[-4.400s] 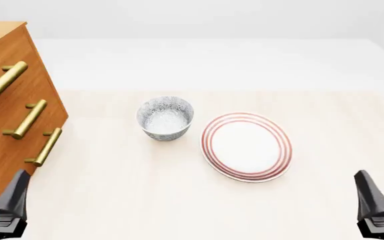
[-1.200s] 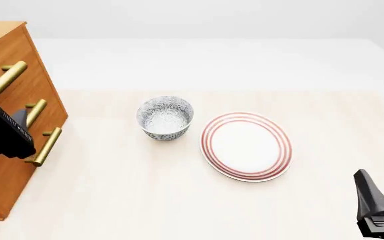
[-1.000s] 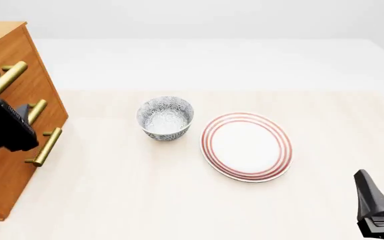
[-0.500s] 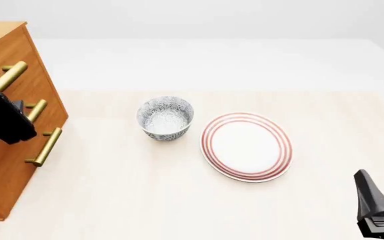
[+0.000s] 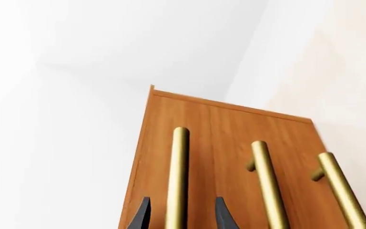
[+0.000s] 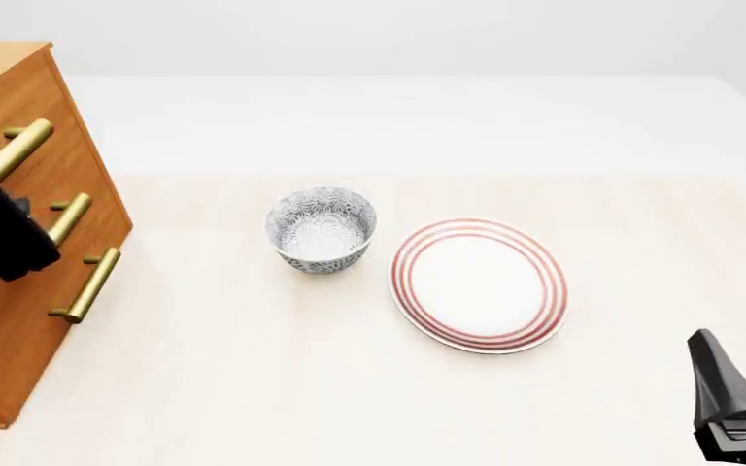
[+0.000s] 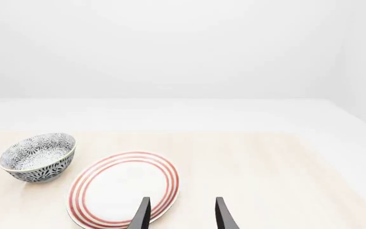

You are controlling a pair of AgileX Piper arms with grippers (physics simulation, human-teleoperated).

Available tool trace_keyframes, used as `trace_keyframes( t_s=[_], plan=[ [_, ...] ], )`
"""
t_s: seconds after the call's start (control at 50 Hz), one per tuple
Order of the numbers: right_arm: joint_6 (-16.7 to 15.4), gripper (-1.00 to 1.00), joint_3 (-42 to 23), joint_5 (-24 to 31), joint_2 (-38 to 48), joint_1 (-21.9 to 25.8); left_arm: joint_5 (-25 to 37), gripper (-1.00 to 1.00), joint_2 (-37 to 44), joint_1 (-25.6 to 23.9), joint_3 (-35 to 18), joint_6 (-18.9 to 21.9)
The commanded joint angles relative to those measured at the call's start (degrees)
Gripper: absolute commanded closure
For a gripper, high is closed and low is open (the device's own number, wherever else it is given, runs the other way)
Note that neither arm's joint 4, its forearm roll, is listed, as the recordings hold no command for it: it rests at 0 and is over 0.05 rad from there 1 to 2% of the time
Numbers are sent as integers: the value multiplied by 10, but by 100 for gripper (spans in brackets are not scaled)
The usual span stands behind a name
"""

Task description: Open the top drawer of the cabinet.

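A pale, light-wood bench [image 6: 283, 388] carries everything here. At its left edge stands the cabinet [image 6: 11, 320], a tall orange-brown wooden chest with three brass bar handles on its front. Near the middle sits a small bowl [image 6: 322, 229] with a dark blue-and-white pattern outside and a pale inside. Just beside it, to the right and a little nearer, lies a round white plate [image 6: 480, 283] ringed with red bands, flat on the bench. Bowl and plate are close but apart.
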Motion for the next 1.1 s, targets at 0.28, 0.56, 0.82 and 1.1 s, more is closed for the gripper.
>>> trace_keyframes(
  t_s=[0.28, 0.56, 0.82, 1.1],
  plan=[
    [0, -100, 1, -1, -1, 0, -5, 100, 1, 15, 10, 4],
    [0, -100, 1, -1, -1, 0, -26, 100, -21, 6, 46, 48],
    [0, -100, 1, -1, -1, 0, -36, 100, -35, -7, 71, 62],
    [0, -100, 1, -1, -1, 0, -30, 100, -55, -33, 79, 70]
  ],
)
